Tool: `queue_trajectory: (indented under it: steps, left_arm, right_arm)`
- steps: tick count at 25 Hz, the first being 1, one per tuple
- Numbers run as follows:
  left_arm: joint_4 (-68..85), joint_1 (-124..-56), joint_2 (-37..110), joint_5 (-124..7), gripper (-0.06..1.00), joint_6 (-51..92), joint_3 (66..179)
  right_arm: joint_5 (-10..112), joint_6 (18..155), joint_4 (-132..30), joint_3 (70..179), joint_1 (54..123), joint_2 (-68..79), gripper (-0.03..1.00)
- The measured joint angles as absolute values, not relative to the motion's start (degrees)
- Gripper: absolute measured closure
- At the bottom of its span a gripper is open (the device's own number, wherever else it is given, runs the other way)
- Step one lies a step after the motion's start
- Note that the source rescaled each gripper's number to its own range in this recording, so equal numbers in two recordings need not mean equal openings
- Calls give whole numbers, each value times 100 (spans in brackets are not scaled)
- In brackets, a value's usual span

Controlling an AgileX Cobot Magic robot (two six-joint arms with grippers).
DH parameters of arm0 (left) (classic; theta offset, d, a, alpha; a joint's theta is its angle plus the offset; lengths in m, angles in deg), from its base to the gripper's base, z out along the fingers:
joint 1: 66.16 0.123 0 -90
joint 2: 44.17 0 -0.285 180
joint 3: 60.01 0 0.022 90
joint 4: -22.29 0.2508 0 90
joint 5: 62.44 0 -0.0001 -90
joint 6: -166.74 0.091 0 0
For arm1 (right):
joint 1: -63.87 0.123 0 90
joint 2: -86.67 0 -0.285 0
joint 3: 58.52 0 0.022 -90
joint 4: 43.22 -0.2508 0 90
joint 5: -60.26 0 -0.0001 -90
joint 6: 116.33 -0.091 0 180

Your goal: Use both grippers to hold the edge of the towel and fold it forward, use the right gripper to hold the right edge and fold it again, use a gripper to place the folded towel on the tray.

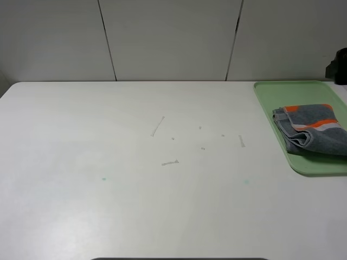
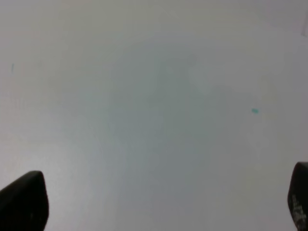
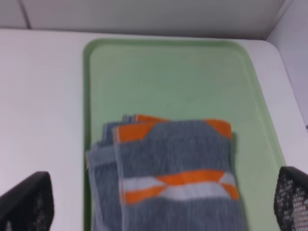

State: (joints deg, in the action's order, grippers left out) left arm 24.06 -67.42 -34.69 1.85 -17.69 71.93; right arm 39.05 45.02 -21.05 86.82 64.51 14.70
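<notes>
A folded grey towel (image 1: 312,129) with orange and white stripes lies on the light green tray (image 1: 282,95) at the right of the table. It also shows in the right wrist view (image 3: 173,178), lying on the tray (image 3: 168,77). My right gripper (image 3: 159,204) is open and empty, hovering above the towel with its fingertips (image 3: 26,202) far apart. My left gripper (image 2: 159,202) is open and empty over bare white table. Only a dark part of my right arm shows in the exterior high view, at the right edge.
The white table (image 1: 135,162) has a few small scuff marks (image 1: 157,126) near its middle and a tiny green speck (image 2: 254,111). The dark shape at the far right is part of my right arm. A panelled wall runs behind.
</notes>
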Motion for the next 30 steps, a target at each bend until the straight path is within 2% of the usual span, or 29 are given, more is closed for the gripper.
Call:
queue_trajectory:
  steps: [7, 19, 24, 30]
  left_arm:
    - [2406, -6742, -3469, 185, -6, -1769, 7193]
    - [2406, -6742, -3469, 185, -6, -1769, 7193]
    - [2406, -6742, -3469, 185, -6, -1769, 7193]
    - [2406, -6742, -3469, 185, -6, -1769, 7193]
  right_arm:
    - [2279, 4779, -2122, 8682, 7352, 2499, -3]
    - [925, 4930, -2477, 8682, 9041, 4070, -3]
    - [583, 4930, -2560, 8608, 9208, 4507, -3]
    - [528, 5041, -2654, 7783, 9208, 5381, -3]
